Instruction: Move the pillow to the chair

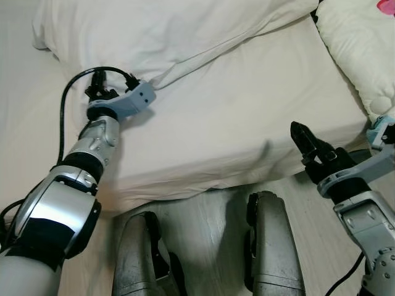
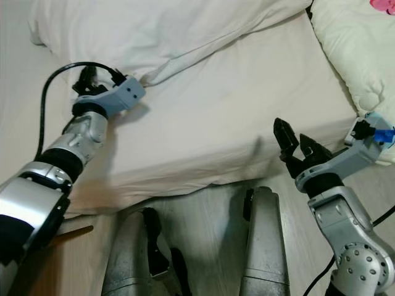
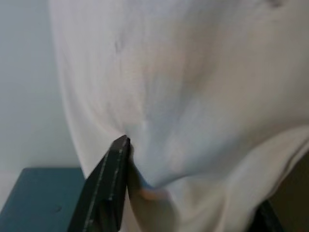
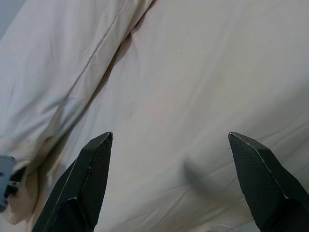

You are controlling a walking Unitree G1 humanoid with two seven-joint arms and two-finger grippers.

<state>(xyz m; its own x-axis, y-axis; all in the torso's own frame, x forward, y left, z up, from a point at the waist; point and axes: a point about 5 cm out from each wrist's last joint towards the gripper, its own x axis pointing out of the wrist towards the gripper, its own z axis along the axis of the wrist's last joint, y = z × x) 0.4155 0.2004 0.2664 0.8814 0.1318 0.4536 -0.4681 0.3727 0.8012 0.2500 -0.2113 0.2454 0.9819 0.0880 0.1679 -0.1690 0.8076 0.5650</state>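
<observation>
Cream bed [image 1: 247,123] stretches before me, with one white pillow [image 1: 166,31] lying across its far side, long axis running left to right. My left gripper [image 1: 102,83] sits at the pillow's near corner, fingers [image 3: 108,186] pinching its fabric. My right gripper [image 2: 293,148] hovers spread apart over the bed's near edge, well apart from the pillow.

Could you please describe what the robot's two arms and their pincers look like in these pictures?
Both arms are silver metal with black joint bands. Each wrist carries a pale blue-grey housing. The left pincer and right pincer have long, black, finely textured fingers tapering to points. A black cable loops from the left wrist; another hangs by the right forearm.
</observation>
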